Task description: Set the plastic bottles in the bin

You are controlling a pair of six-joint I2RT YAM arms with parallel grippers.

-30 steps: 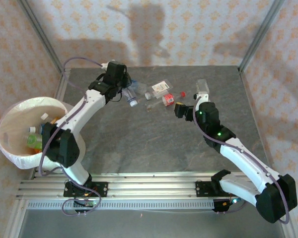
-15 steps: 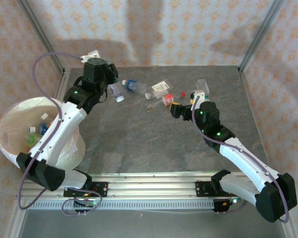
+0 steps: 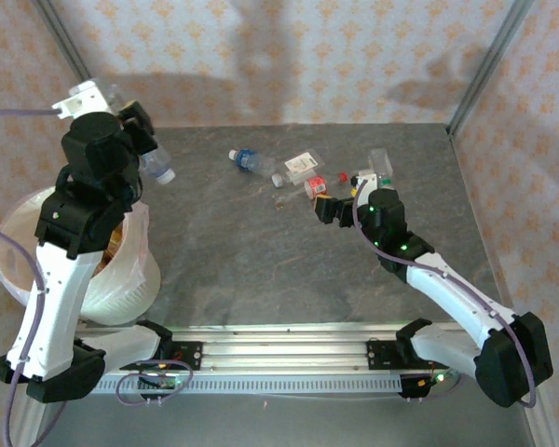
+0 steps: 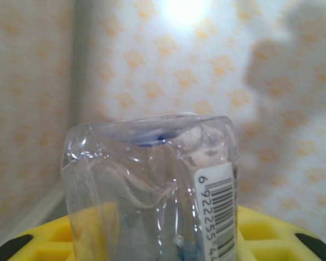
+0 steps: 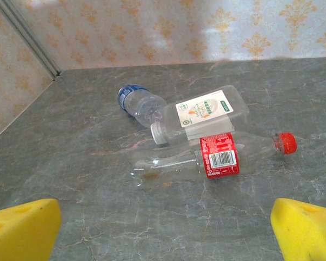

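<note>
My left gripper (image 3: 138, 142) is raised high at the back left, shut on a clear plastic bottle (image 3: 156, 165). The left wrist view has that crumpled bottle (image 4: 152, 179) with its barcode label between the yellow pads (image 4: 266, 231). The white bin (image 3: 121, 279) stands below and to the left, partly hidden by the arm. My right gripper (image 3: 340, 193) is open and well above the table, just short of three lying bottles. These are a red-labelled bottle (image 5: 217, 157), a white-labelled bottle (image 5: 204, 113) and a blue-labelled bottle (image 5: 137, 102). Both right pads (image 5: 22, 231) have nothing between them.
Another clear bottle (image 3: 380, 160) lies at the back right, beside the right wrist. The patterned walls and metal corner posts (image 3: 480, 65) close off the grey table. An aluminium rail (image 3: 279, 349) runs along the near edge.
The left arm has lifted its bottle off the table and swung it up and to the left, towards the bin. The right gripper has edged slightly closer to the lying bottles.
</note>
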